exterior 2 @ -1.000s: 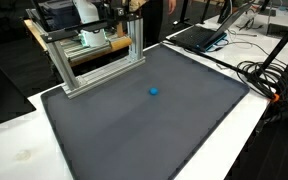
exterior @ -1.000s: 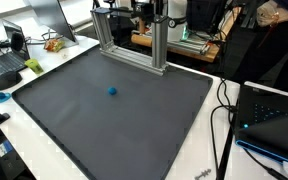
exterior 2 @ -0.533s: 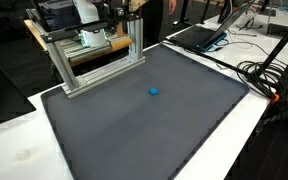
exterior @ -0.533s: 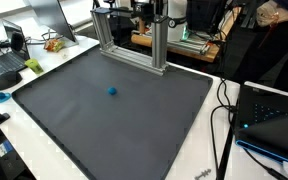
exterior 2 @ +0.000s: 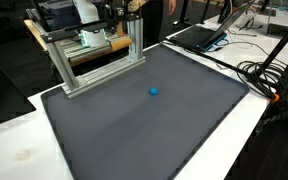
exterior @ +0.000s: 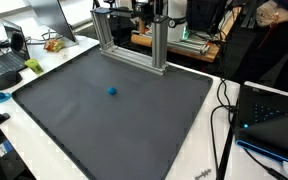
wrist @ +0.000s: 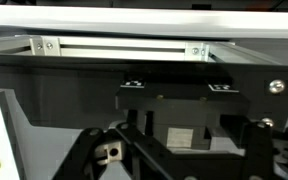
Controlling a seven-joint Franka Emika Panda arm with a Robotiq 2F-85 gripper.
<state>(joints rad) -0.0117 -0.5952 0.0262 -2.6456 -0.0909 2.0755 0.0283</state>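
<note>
A small blue ball [exterior: 111, 91] [exterior 2: 153, 91] lies alone on the dark grey mat [exterior: 104, 130] [exterior 2: 144, 135], seen in both exterior views. An aluminium frame [exterior: 134, 52] [exterior 2: 94, 68] stands at the mat's back edge, and the arm sits behind it, mostly hidden. In the wrist view my gripper [wrist: 179, 145] fills the lower half as dark linkages and a black body. It faces a silver frame bar [wrist: 124, 47] close ahead. Its fingertips are not shown and a black block with a pale square is seen between the jaws. The ball is far from the gripper.
A laptop [exterior: 6, 62] and a green object [exterior: 32, 66] sit beside the mat. Another laptop [exterior 2: 199, 36] and loose cables [exterior 2: 269, 78] lie on the white table. Black cables [exterior: 224, 112] and equipment crowd the mat's edge.
</note>
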